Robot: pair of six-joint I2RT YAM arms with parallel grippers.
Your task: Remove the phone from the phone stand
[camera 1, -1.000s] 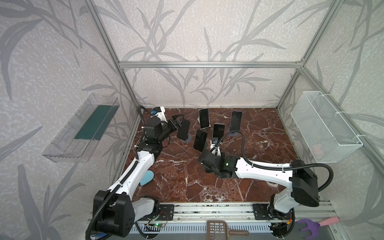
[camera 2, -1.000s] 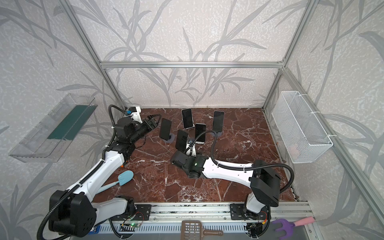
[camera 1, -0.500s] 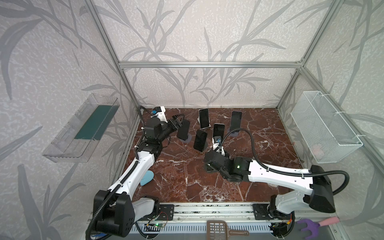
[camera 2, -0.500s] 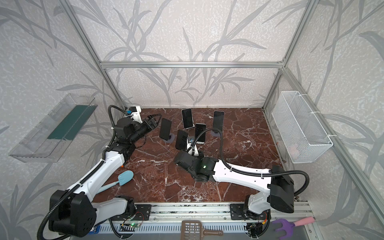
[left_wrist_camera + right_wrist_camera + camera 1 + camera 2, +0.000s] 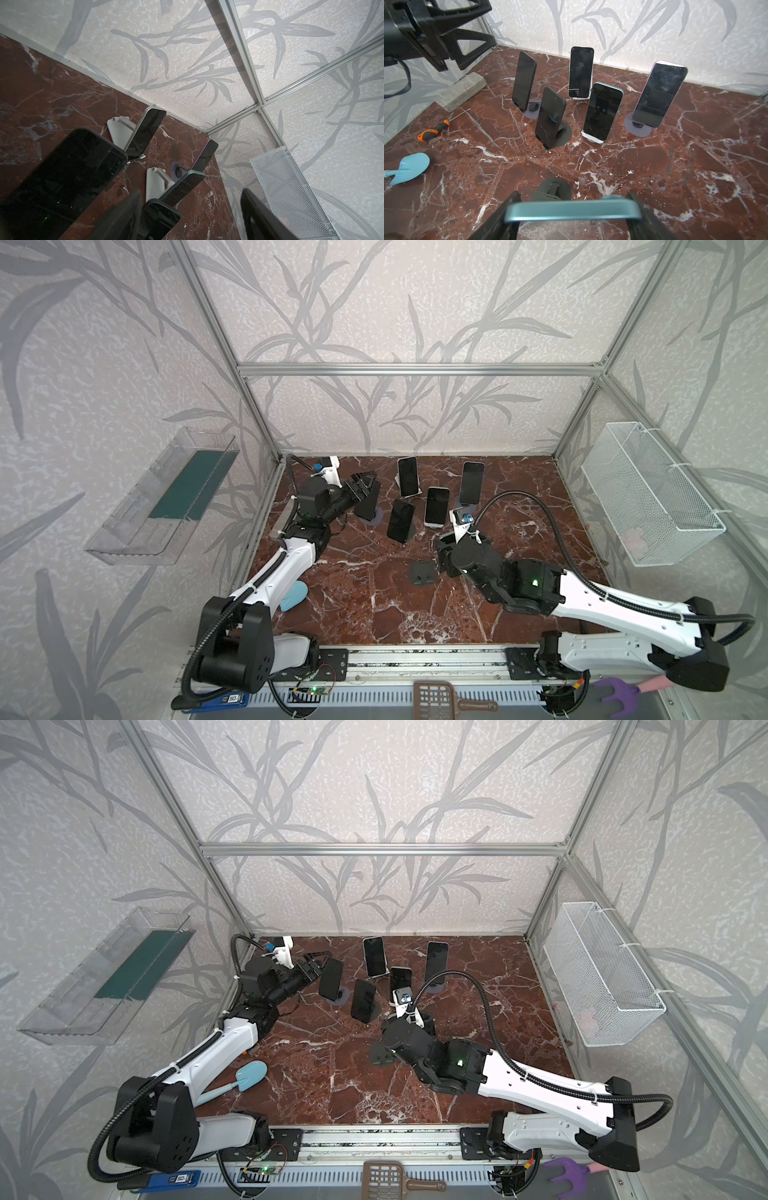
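The red marble counter point(image 5: 374, 614) carries five propped phones point(image 5: 436, 506) on stands at its far centre. Nearer, right of the middle, the right fingers point(image 5: 500, 222) are clamped on the side edges of a teal phone point(image 5: 571, 212). It is held apart from an empty black stand point(image 5: 422, 572), which sits on the counter just left of them. At far left, the left fingers point(image 5: 361, 485) are spread and grip nothing, just beside the leftmost phone point(image 5: 369, 506). A blue scoop point(image 5: 251, 1073) lies near left, and an orange-handled screwdriver point(image 5: 432, 131) lies farther back.
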